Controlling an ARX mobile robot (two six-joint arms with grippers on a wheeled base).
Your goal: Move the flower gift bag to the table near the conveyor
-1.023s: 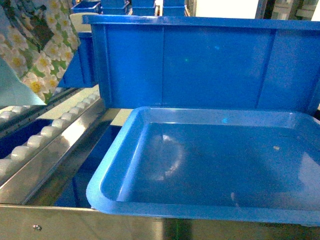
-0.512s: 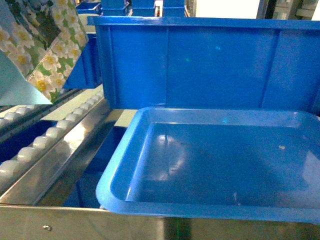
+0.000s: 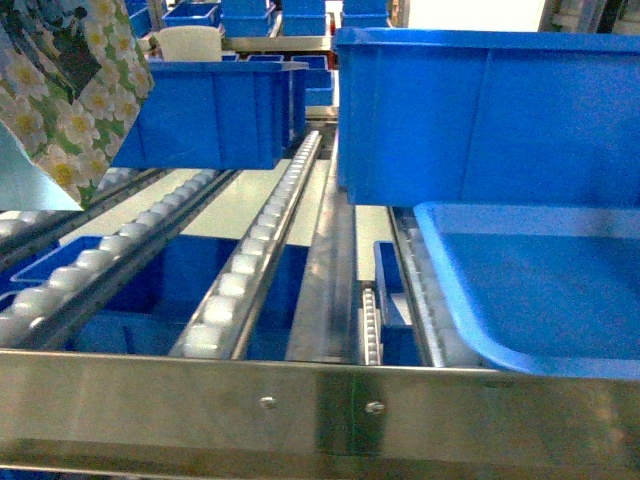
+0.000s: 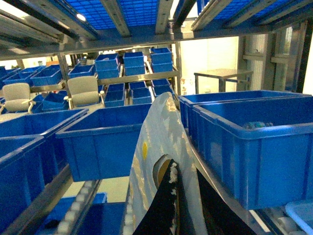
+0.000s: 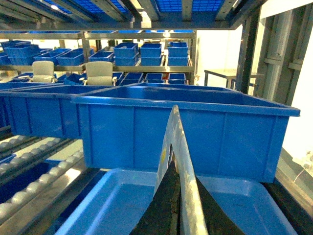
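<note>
The flower gift bag [image 3: 70, 90], white-and-yellow flowers on green with a pale teal side, hangs in the air at the head view's top left, above the conveyor [image 3: 250, 260] rollers; its top runs out of frame. In the left wrist view my left gripper [image 4: 173, 169] has its black fingers pressed together against a pale sheet with a cut-out hole, which I take to be the bag's top. Over the blue tray [image 5: 122, 196], my right gripper [image 5: 172, 166] is shut, with only a thin pale strip standing between its fingers. The table is in the background, right of centre in both wrist views.
A large blue bin [image 3: 480, 120] stands behind the blue tray [image 3: 450, 260] on the right tracks. A smaller blue bin [image 3: 210, 115] sits farther back on the left. A steel front rail [image 3: 300, 400] crosses the bottom. Shelves of blue bins [image 4: 127, 63] fill the background.
In the head view the tray and big bin have slid far to the right, uncovering the middle roller tracks. The bag stays held at the top left.
</note>
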